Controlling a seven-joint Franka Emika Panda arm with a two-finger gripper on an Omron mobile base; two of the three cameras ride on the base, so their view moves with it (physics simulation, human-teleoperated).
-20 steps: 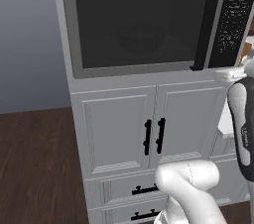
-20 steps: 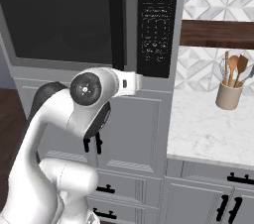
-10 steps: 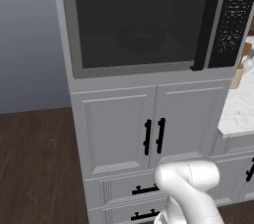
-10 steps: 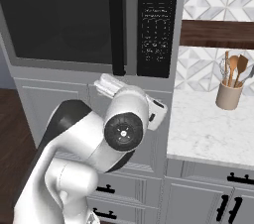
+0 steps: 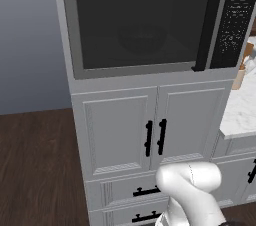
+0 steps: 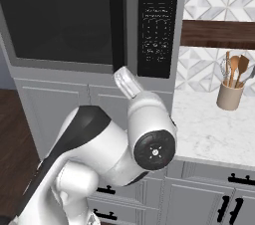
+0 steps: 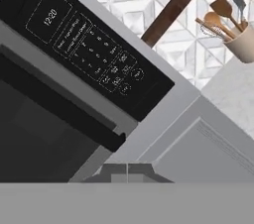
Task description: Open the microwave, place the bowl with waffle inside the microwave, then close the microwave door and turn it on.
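The hand point(image 7: 127, 168) sits nearest, its two dark fingertips pressed together with nothing between them, aimed up at the lower corner of the microwave point(image 5: 150, 20) where the bar handle point(image 7: 59, 114) ends. Just beyond it the microwave door point(image 5: 135, 22) stands closed in its grey frame above the grey cabinet doors point(image 5: 150, 130), and through the tinted window a dim round shape that may be the bowl point(image 5: 142, 40) shows inside; I cannot make out a waffle. The button panel point(image 7: 94, 59) lies beside the handle on the side toward the tabletop point(image 6: 214, 129), and farther off a utensil crock point(image 6: 230, 94) stands near the tabletop's back edge. The door should swing stiffly on its hinge and needs no grip now; the buttons are small, flat and rigid, so a clenched fingertip pressed squarely on one looks the fitting contact, with care not to slide onto its neighbour.
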